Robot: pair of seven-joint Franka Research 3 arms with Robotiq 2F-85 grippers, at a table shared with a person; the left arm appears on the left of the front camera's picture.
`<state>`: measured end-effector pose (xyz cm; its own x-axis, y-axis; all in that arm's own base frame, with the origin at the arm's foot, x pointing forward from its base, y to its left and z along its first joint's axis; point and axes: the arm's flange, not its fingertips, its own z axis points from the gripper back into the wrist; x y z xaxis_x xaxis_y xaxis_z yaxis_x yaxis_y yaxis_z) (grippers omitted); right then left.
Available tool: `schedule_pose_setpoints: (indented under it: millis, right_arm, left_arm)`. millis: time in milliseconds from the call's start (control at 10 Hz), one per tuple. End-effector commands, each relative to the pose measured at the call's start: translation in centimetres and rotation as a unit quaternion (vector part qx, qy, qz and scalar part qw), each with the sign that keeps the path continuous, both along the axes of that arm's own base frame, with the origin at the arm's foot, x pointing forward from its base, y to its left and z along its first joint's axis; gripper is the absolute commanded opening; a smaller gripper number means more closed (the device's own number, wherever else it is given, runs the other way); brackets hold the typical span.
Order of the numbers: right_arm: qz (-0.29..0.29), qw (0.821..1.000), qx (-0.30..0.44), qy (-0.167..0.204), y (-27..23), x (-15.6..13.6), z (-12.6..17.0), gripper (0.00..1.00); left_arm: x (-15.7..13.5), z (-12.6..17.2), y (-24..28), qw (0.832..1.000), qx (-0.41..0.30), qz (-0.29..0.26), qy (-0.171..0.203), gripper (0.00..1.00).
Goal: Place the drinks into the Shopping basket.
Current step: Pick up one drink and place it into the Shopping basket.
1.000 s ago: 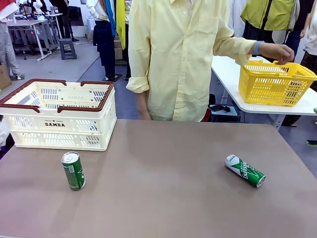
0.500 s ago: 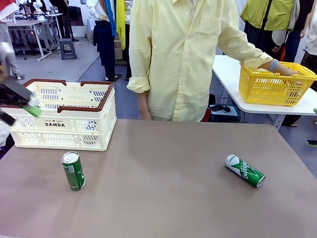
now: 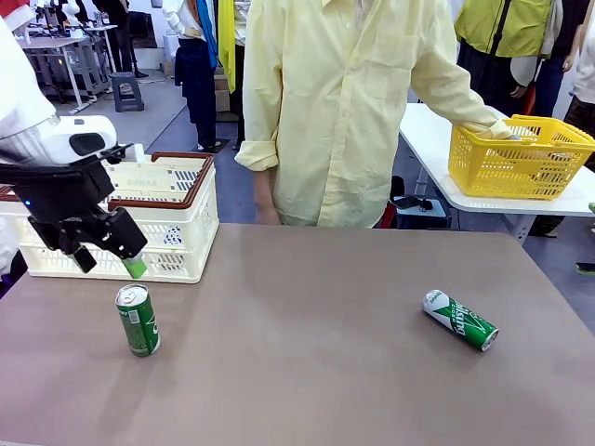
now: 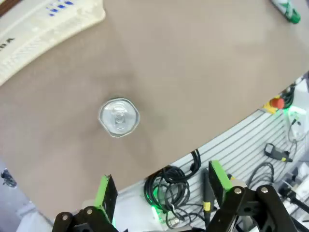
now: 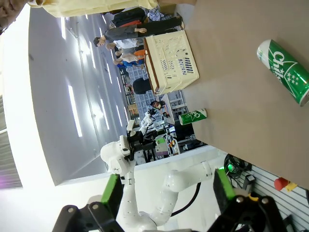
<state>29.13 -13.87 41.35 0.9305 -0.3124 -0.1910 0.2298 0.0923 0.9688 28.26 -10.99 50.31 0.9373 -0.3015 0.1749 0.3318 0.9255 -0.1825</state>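
Note:
One green drink can stands upright on the brown table at front left. My left gripper hangs open just above and behind it, in front of the cream Shopping basket. In the left wrist view the can's silver top lies ahead of the open left gripper, with a basket corner at upper left. A second green can lies on its side at the right. The right wrist view shows that lying can, the upright can, the basket and the open, empty right gripper.
A person in a pale yellow shirt stands at the far edge, one hand inside a yellow basket on a white side table. The table's near edge with cables shows at the bottom of the left wrist view. Bare brown tabletop lies between the cans.
My left arm has come in from the left and dropped down and rightward to just above the upright can. The person's hand has sunk into the yellow basket. Both cans stayed still.

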Motion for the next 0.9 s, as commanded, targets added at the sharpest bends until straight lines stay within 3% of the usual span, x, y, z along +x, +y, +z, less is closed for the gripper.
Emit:
schedule_pose_setpoints:
  millis: [0,100,200,300,500,800]
  right_arm:
    - [0.006,1.0,-0.002,-0.013,-0.1,-0.1,0.0,1.0]
    - [0.006,1.0,-0.002,-0.013,-0.1,-0.1,0.0,1.0]
    - [0.006,1.0,-0.002,-0.013,-0.1,-0.1,0.0,1.0]
    - [0.006,1.0,-0.002,-0.013,-0.1,-0.1,0.0,1.0]
    - [0.006,1.0,-0.002,-0.013,-0.1,-0.1,0.0,1.0]
    - [0.006,1.0,-0.002,-0.013,-0.1,-0.1,0.0,1.0]
  left_arm:
    - [0.0,1.0,1.2,0.999,-0.001,0.028,-0.019,1.0]
    - [0.0,0.0,0.0,1.0,0.0,0.0,0.0,1.0]
    - [0.0,-1.0,-0.5,1.0,0.005,0.021,-0.017,1.0]
    - [-0.1,-2.4,-1.1,0.996,0.032,0.08,-0.01,1.0]
    - [-0.5,-4.3,-1.8,0.994,0.043,0.096,-0.009,1.0]
    - [1.6,-7.7,-1.6,0.988,0.089,0.124,0.035,1.0]
